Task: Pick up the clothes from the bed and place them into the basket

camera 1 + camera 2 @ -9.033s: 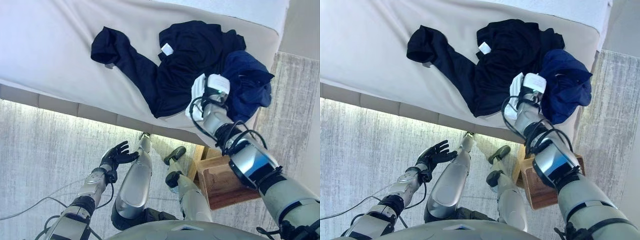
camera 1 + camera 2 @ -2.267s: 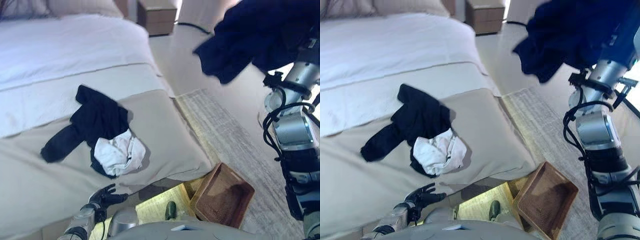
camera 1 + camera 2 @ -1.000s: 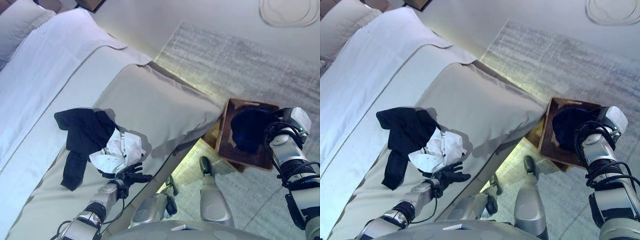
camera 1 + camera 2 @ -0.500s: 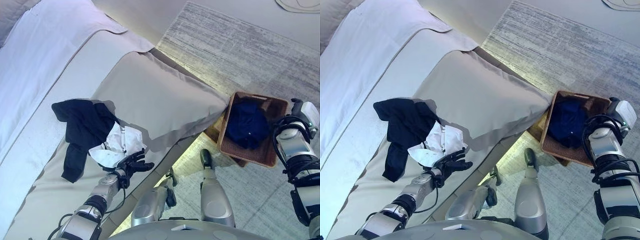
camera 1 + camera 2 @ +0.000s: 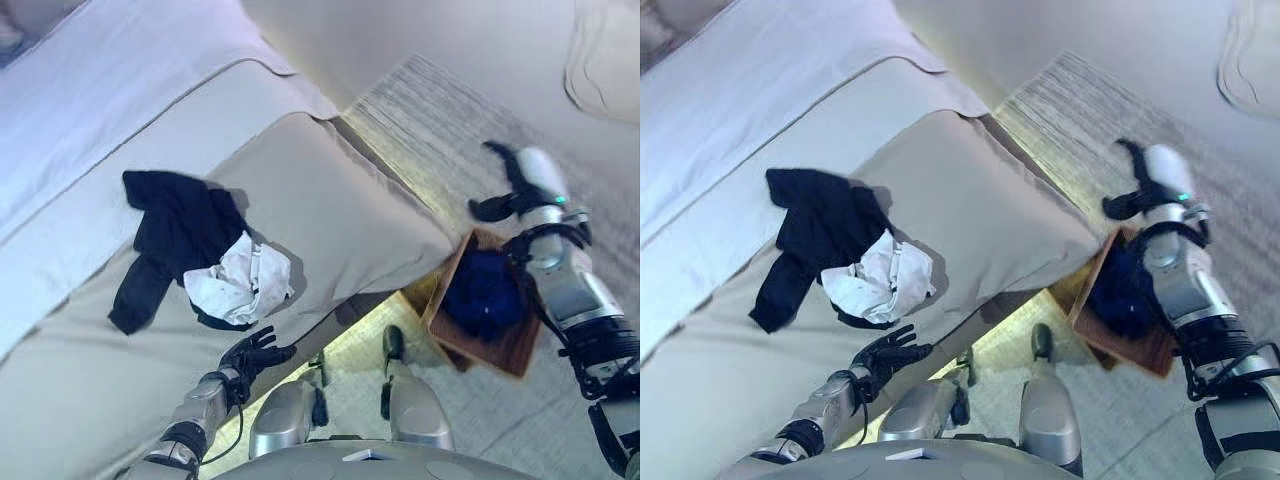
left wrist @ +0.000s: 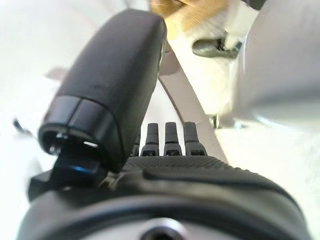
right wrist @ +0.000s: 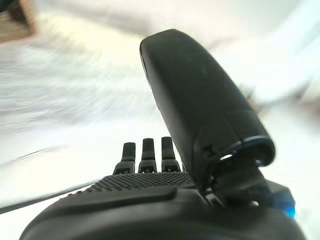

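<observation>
A black garment (image 5: pixel 178 228) and a crumpled white garment (image 5: pixel 237 285) lie together on the beige bed cover (image 5: pixel 340 200). A brown basket (image 5: pixel 505 352) stands on the floor by the bed's corner, with dark blue clothes (image 5: pixel 485 295) inside it. My right hand (image 5: pixel 505 192) is open and empty, raised above the basket's far edge; its own wrist view shows straight fingers (image 7: pixel 144 151). My left hand (image 5: pixel 253 355) is open and empty at the bed's near edge, just below the white garment; its fingers (image 6: pixel 172 135) are straight.
A grey rug (image 5: pixel 420 120) lies beyond the basket. A pale rounded thing (image 5: pixel 605 50) lies on the floor at the far right. White sheets (image 5: pixel 100 80) cover the far part of the bed.
My right hand has let go of the dark blue clothes, which now lie in the basket, and has risen above it, empty. The camera has shifted. My left hand stays open by the bed's edge.
</observation>
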